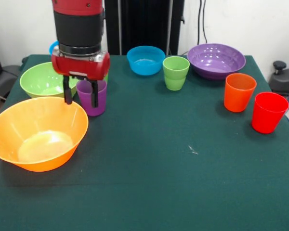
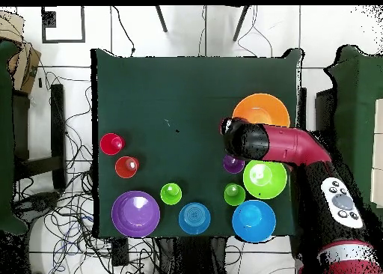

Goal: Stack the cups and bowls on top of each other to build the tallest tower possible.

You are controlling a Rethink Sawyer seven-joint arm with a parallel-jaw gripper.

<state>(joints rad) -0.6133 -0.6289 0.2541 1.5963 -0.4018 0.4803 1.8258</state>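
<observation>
My gripper (image 1: 81, 95) is open and empty, low over the table at the left. One finger hangs by the far rim of the big orange bowl (image 1: 38, 132); the other overlaps the upright purple cup (image 1: 97, 102). I cannot tell whether it touches the cup. The lime green bowl (image 1: 38, 79) sits behind them. No tower stands: every piece rests singly on the green cloth. In the overhead view my arm (image 2: 277, 144) covers the gripper, between the orange bowl (image 2: 261, 110) and the purple cup (image 2: 233, 164).
The smaller blue bowl (image 1: 145, 60), a green cup (image 1: 176, 72) and the purple bowl (image 1: 216, 60) line the far side. The orange cup (image 1: 239, 91) and red cup (image 1: 269, 111) stand at the right. The large blue bowl (image 2: 253, 220) and second green cup (image 2: 234, 194) sit near the base.
</observation>
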